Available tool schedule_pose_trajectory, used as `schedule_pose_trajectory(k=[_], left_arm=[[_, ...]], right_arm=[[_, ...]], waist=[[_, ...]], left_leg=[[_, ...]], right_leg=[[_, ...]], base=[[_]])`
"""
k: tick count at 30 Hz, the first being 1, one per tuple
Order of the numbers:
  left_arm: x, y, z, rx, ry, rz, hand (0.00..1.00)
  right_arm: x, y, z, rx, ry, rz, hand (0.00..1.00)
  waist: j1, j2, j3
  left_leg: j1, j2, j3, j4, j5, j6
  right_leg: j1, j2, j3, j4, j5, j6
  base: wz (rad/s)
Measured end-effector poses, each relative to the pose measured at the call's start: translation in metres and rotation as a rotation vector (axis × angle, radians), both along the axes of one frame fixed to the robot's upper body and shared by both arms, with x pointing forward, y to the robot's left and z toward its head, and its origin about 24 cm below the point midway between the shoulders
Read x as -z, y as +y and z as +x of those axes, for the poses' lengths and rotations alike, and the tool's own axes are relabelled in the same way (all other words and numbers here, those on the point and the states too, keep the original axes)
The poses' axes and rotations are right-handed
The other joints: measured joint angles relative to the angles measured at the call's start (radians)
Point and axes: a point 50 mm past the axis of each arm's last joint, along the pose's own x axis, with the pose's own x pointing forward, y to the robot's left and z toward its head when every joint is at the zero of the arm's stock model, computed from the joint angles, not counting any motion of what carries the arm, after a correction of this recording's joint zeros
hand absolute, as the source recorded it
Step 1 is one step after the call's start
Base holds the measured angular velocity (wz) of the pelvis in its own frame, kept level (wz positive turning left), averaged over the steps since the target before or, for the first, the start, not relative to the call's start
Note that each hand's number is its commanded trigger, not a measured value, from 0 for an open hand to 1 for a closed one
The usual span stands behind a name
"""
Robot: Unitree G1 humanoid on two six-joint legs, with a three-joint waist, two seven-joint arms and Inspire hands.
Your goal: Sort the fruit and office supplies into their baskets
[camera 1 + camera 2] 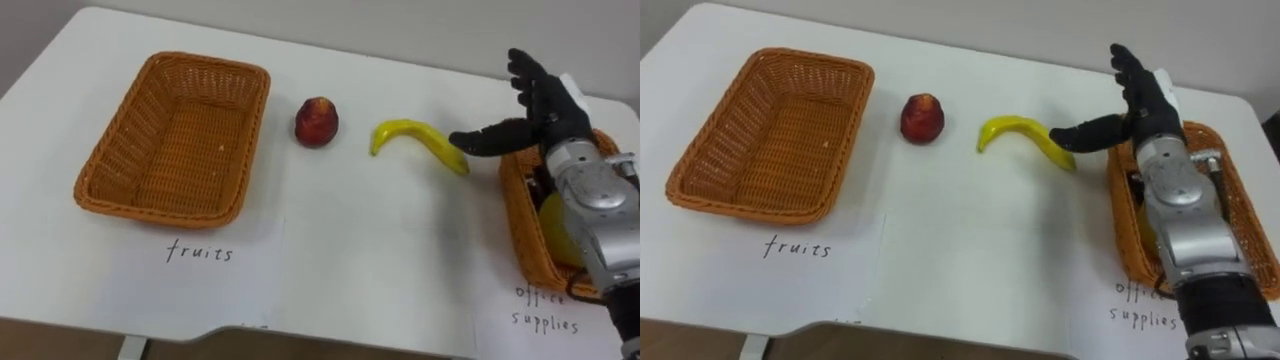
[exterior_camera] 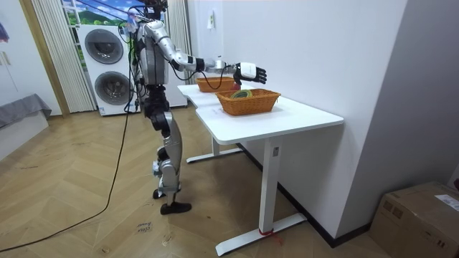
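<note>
An empty wicker fruit basket stands at the table's left. To its right a red apple and then a yellow banana lie on the white table. My right hand hovers open just right of the banana's tip, thumb pointing at it and fingers spread upward, holding nothing. Below that hand, my forearm partly hides the office-supplies basket; a yellow thing lies inside it. In the room view I stand at the table's long side with the right hand stretched out above that basket.
A paper label lies in front of each basket. The table's near edge runs along the bottom of the eye views. In the room view, washing machines stand behind me and a cardboard box sits on the floor at the right.
</note>
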Motion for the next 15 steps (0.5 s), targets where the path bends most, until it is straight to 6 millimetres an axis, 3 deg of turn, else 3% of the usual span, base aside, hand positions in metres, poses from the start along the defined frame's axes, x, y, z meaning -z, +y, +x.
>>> schedule_pose_trajectory(k=[15], left_arm=[[0.0015, -0.0055, 0.0095, 0.03, -0.019, -0.019, 0.0]], right_arm=[[-0.0015, 0.0, 0.0016, -0.023, 0.004, -0.076, 0.0]], waist=[[0.014, 0.0, 0.0057]], left_leg=[[-0.022, 0.0, -0.004, -0.008, 0.0, 0.0]], right_leg=[[-0.016, -0.001, -0.006, -0.001, 0.001, 0.0]], base=[[0.0]])
